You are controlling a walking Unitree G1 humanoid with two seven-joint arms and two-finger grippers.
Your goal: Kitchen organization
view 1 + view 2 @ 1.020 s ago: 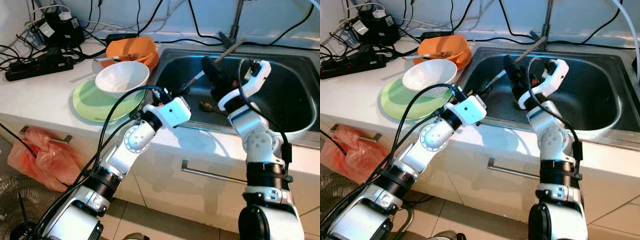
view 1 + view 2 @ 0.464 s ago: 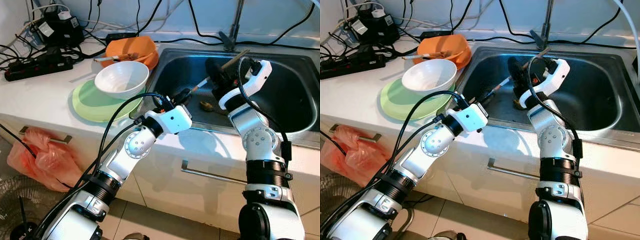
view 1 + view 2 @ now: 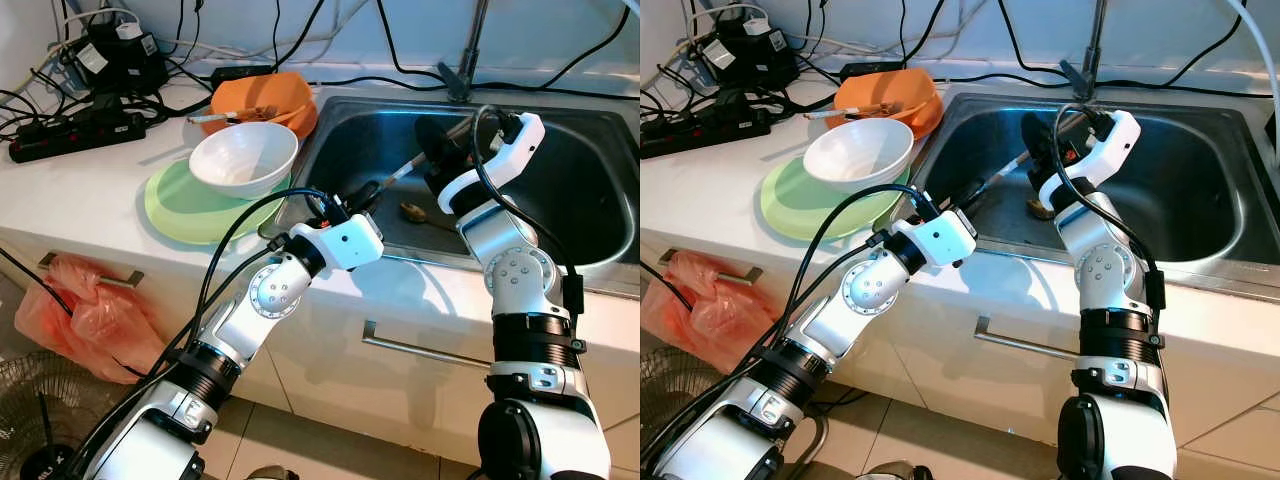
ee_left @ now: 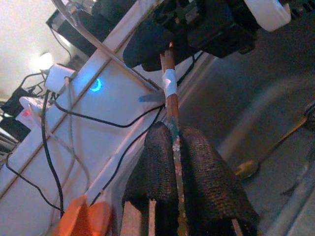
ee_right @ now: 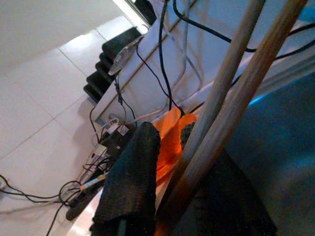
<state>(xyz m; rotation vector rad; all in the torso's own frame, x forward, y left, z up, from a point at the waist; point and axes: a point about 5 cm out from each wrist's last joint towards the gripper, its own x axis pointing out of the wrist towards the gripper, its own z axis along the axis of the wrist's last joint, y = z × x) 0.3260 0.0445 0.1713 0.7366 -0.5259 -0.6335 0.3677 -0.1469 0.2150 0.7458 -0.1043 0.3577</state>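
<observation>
Spanning the stainless sink [image 3: 590,215]: one pair of wooden chopsticks [image 3: 405,169], slanting between two grippers. Left gripper [image 4: 176,147] at the sink's near-left rim, fingers closed tight on the lower, decorated end. Right gripper [image 3: 432,150] above the basin, fingers clamped on the upper end, sticks passing between them. Spoon [image 3: 412,212] on the sink floor beneath. On the counter to the left: white bowl [image 3: 243,156] on green plate [image 3: 175,205], orange container [image 3: 265,98] behind.
</observation>
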